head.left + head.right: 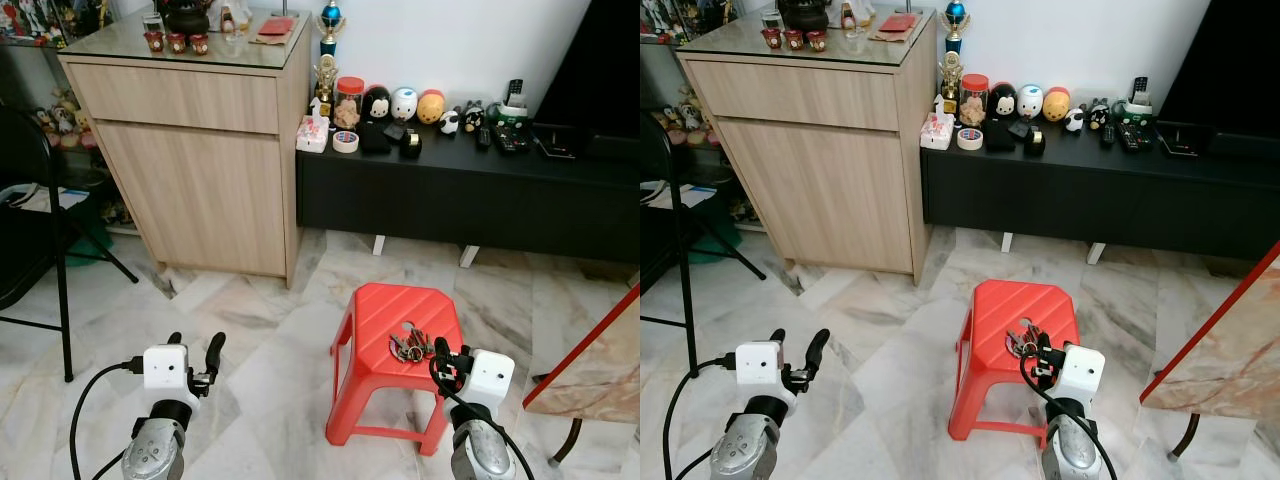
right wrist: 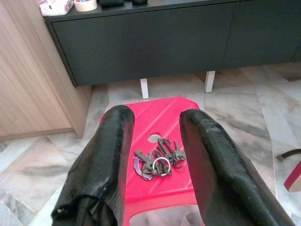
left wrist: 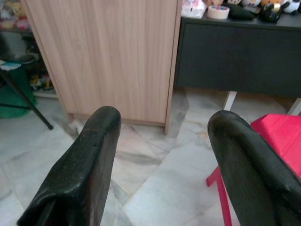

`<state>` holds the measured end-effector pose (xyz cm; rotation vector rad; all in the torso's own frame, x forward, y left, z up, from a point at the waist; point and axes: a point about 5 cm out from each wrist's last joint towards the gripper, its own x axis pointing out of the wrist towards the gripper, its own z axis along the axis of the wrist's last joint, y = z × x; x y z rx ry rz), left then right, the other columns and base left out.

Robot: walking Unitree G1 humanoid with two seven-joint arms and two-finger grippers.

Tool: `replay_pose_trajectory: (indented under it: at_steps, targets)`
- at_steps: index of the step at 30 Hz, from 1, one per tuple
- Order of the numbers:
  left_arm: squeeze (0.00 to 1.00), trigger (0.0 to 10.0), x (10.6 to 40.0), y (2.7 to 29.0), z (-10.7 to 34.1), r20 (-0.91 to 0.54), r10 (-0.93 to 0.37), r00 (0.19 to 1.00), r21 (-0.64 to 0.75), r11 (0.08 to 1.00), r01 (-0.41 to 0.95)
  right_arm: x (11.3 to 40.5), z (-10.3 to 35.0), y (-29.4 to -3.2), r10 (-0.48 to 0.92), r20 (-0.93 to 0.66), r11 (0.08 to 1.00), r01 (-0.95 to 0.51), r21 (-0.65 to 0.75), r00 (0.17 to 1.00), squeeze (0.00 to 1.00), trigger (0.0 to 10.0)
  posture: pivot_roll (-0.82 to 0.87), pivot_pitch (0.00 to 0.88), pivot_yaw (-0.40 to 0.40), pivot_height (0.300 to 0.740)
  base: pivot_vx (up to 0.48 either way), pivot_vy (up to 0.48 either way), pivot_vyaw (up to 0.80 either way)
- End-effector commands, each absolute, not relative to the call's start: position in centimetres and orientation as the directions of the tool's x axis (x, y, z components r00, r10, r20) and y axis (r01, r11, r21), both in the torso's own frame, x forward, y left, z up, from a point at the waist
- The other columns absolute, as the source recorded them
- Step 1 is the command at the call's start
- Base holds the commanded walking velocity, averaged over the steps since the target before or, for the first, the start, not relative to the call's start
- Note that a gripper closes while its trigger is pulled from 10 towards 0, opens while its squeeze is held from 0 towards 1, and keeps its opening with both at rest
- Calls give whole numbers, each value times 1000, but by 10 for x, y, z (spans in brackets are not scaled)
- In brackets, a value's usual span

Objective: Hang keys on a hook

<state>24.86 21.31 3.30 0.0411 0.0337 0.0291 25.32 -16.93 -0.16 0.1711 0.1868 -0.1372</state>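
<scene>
Both grippers sit low in the foreground above marble floor (image 1: pixel 260 330). Right gripper (image 2: pixel 155 141), fingers spread and holding nothing, hovers over the near edge of a red plastic stool (image 1: pixel 385 320); the bunch of keys (image 1: pixel 410 346) lies on the stool's seat, framed between those fingers. Left gripper (image 1: pixel 196 352), likewise spread and unloaded, faces a wooden cabinet (image 1: pixel 200 150) beside a black low console (image 1: pixel 470 190).

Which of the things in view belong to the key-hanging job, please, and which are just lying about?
Job:
- keys, lying on the red stool
- right gripper, open, lined up on the keys
- left gripper, open, idle over the floor

Lying about:
- wooden cabinet
- black low cabinet
- tape roll
- snack jar
- folding chair
</scene>
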Motion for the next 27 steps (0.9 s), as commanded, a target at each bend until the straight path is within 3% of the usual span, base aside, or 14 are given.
replay_pose_trajectory:
  at_steps: [1,11,27]
  targets:
    - [0,10000,247,211,31,-49,24,998,38,999,-22,253,-1,-172,-127,-197,974,160,158,972,0,10000,4,0,-75,740,0,-360,0]
    - [0,10000,245,205,27,-72,8,997,33,999,-6,251,-4,-171,-112,-216,976,149,161,970,0,10000,10,0,-78,740,0,-363,0]
    - [0,10000,250,206,29,-86,9,996,21,1000,-8,253,-5,-169,-85,-235,977,128,173,968,0,10000,11,0,-83,740,0,0,0]
